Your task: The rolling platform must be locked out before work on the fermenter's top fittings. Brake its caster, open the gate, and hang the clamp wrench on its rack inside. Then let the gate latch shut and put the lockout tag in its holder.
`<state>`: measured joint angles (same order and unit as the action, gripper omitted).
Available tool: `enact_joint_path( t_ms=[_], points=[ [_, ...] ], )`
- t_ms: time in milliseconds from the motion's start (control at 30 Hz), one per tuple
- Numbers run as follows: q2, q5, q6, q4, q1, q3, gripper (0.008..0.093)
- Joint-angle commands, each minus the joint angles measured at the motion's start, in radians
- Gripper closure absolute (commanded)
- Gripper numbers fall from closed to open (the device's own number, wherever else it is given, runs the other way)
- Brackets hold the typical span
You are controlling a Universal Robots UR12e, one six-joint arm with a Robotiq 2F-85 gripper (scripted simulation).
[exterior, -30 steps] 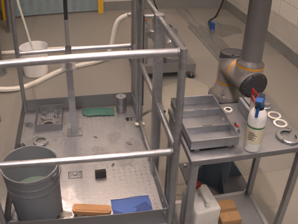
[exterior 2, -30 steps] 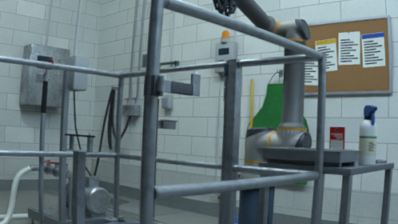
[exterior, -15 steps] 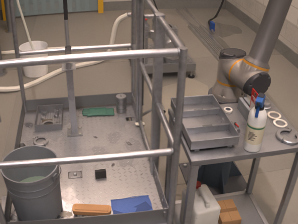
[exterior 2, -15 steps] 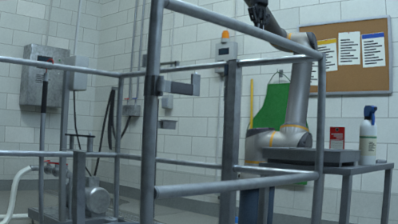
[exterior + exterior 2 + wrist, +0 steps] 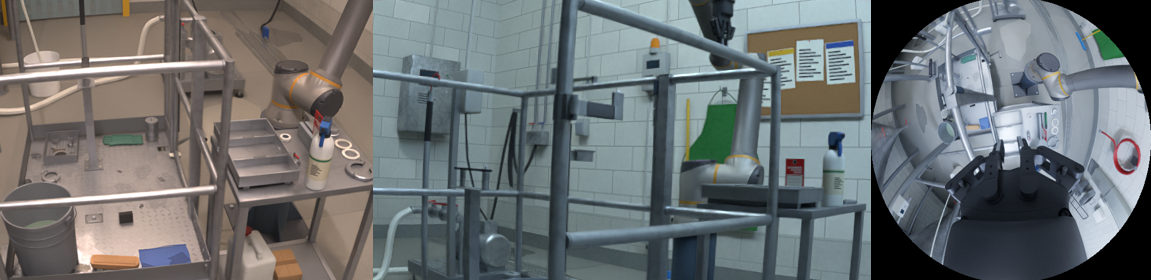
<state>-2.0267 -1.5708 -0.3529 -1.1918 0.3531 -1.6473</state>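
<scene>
The red lockout tag (image 5: 317, 121) stands on the steel side table, just behind the white spray bottle (image 5: 319, 160) and right of the stepped metal tray (image 5: 256, 150). The table sits outside the railed rolling platform (image 5: 106, 163). My gripper (image 5: 1010, 147) hangs high above the table's near end, near the platform's top rail (image 5: 678, 35), its fingers partly closed and holding nothing. In the second side camera it shows at the top edge (image 5: 722, 27). A clamp wrench (image 5: 1045, 120) with a green grip lies on the table beside the tag.
Behind the work a tiled wall carries a corkboard (image 5: 805, 70) and a green apron (image 5: 718, 131). On the platform deck are a grey bucket (image 5: 39, 224), a post (image 5: 88, 122), a green glove (image 5: 123, 139), a small tray (image 5: 61, 147) and a blue cloth (image 5: 164, 255). White rings (image 5: 345, 148) lie on the table.
</scene>
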Motion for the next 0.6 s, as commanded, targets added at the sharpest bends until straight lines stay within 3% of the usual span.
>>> enact_joint_path(
  t_ms=[0, 567],
  points=[
    [-0.003, 0.0, -0.005, 0.002, 0.005, -0.001, 0.0704],
    [-0.036, 0.0, -0.049, 0.017, 0.049, -0.019, 0.0704]
  ],
)
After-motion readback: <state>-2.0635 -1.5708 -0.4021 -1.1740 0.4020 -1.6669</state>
